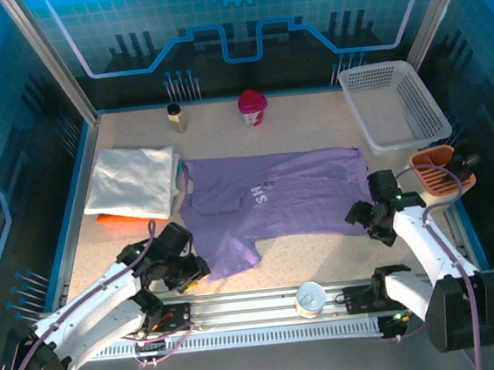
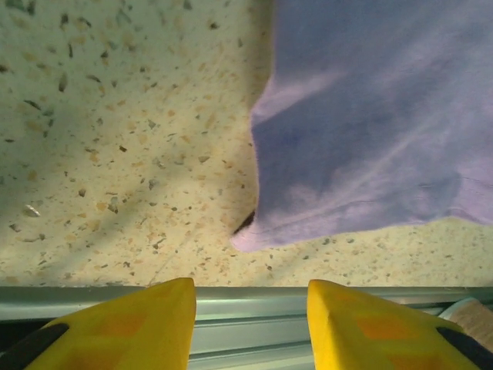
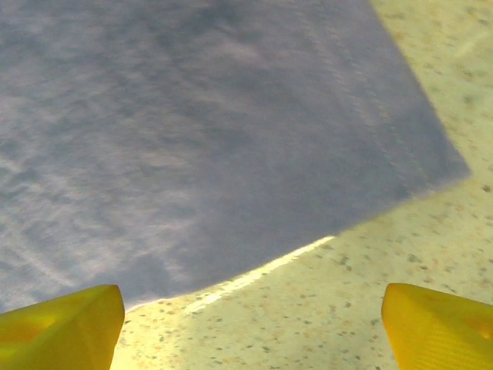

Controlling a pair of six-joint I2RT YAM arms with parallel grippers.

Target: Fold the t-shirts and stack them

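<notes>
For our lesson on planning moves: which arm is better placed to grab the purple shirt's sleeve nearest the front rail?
Left, probably. The left gripper is open with the sleeve just ahead of it; the right gripper sits at the hem end of the purple shirt, far from that sleeve.

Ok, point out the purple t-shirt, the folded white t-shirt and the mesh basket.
purple t-shirt (image 1: 305, 195): top external view, middle of its body.
white t-shirt (image 1: 133, 180): top external view, centre of the folded top.
white mesh basket (image 1: 424, 103): top external view, its right wall.
</notes>
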